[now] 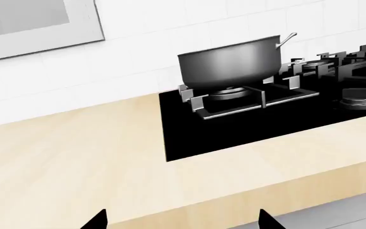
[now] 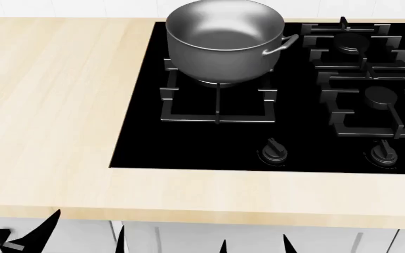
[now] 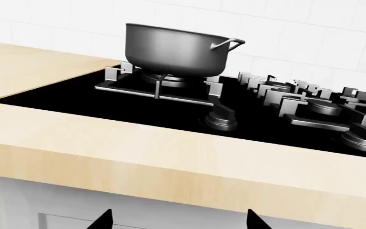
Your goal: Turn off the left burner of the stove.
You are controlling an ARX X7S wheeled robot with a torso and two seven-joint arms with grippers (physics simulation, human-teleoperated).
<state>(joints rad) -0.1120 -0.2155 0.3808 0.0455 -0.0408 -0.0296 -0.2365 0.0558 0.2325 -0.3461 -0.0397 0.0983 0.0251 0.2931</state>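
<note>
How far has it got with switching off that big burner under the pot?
Nothing looks done yet. Both grippers, left and right, hang open below the counter edge, touching nothing. The pot sits on the left burner. Left to do: reach the knob in front of it and turn it.

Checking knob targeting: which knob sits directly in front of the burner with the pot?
The leftmost knob, in line with the front of the left burner carrying the pot. The next knob fronts the paired grates.

Open black glass point(image 2: 188, 147) lies all around the small round dark knob point(image 2: 273, 151) at the stove's near edge. The tall grey steel pot point(image 2: 223, 39) blocks the far side, atop the square black grate point(image 2: 217, 108).
</note>
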